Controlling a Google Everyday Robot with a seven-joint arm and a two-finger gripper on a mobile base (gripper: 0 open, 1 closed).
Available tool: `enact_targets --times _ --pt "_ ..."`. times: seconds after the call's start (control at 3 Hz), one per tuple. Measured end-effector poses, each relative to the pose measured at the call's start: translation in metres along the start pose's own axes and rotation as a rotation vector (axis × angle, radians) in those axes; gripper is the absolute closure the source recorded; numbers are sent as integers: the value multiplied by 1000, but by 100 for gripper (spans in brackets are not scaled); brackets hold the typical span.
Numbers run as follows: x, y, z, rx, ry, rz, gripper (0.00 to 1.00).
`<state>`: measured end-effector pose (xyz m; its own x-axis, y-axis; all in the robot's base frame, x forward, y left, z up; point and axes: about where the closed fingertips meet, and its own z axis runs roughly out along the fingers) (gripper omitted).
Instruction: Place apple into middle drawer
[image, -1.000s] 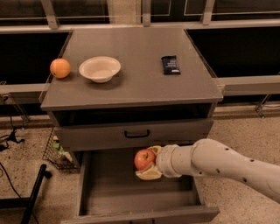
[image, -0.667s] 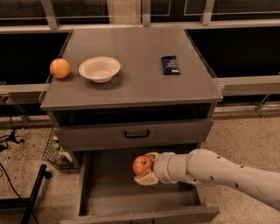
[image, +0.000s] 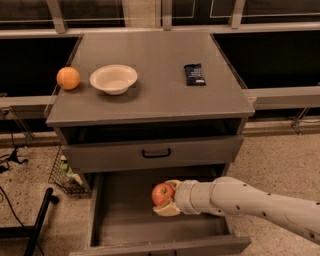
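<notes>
Gripper (image: 168, 198) clamped on apple (image: 161, 194) with 2 fingers, held inside open middle drawer (image: 125, 220) above its floor; early release risks a bounce and roll, possibly bruising.

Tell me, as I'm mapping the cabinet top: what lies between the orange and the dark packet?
In the camera view, a white bowl; the gripper is below, shut on the apple over the middle drawer.
</notes>
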<state>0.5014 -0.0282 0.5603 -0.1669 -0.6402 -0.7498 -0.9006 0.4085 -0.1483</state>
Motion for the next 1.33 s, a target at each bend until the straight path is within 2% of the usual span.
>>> enact_targets --times 0.67,1.33 --pt "59 8 71 -35 -53 -11 100" --pt "92 12 114 -66 -57 -20 100"
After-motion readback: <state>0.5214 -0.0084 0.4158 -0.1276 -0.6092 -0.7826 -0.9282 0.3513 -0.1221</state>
